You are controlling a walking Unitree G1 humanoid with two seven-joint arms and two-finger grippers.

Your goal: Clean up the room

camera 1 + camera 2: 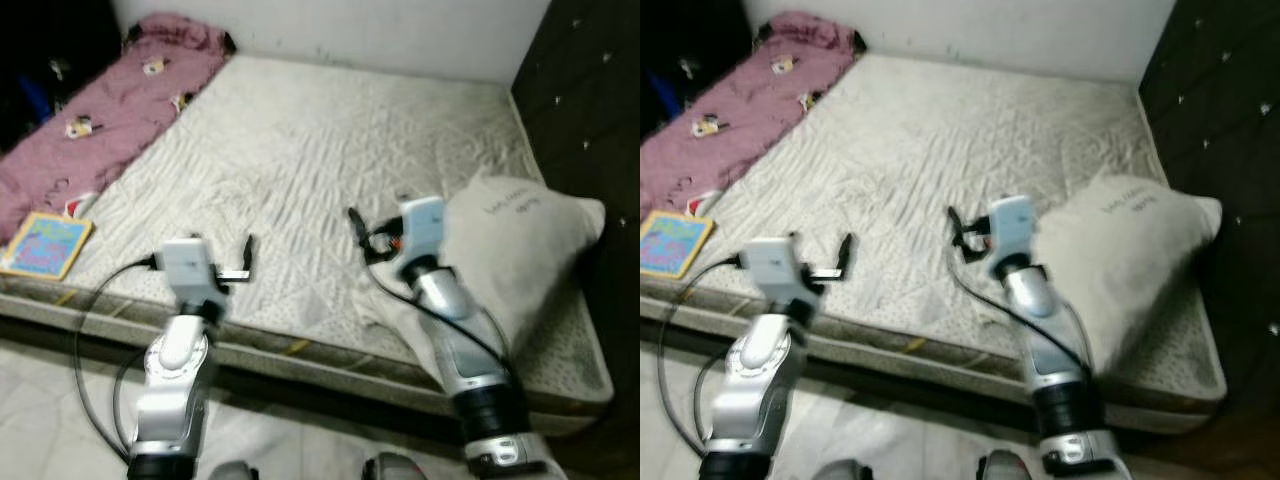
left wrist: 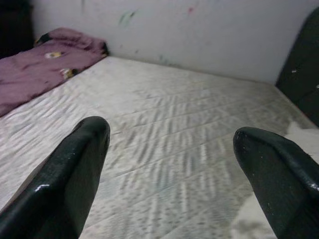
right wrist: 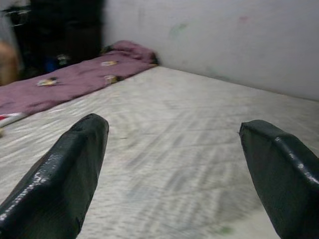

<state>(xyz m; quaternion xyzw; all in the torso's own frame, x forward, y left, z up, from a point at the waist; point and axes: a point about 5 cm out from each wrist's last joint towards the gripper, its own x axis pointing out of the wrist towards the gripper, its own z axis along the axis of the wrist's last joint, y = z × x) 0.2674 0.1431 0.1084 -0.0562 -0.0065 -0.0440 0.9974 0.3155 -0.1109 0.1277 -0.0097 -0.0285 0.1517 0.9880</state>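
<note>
A bare quilted mattress (image 1: 320, 130) lies in front of me. A crumpled pink blanket (image 1: 110, 110) runs along its left side. Near the front left corner rests a colourful picture book (image 1: 45, 245). At the front right sits a pale pillow (image 1: 525, 240). My left gripper (image 1: 222, 245) hovers over the front edge of the mattress, open and holding nothing, as the left wrist view (image 2: 169, 134) confirms. Just left of the pillow, my right gripper (image 1: 378, 210) stands open and holds nothing too, with bare mattress between its fingers (image 3: 55, 174).
A dark padded panel (image 1: 590, 100) rises along the right side of the bed. The white wall (image 1: 400, 30) closes the far side. Dark clutter (image 1: 40, 70) stands beyond the blanket at far left. Pale floor tiles (image 1: 50, 400) lie below the bed's front edge.
</note>
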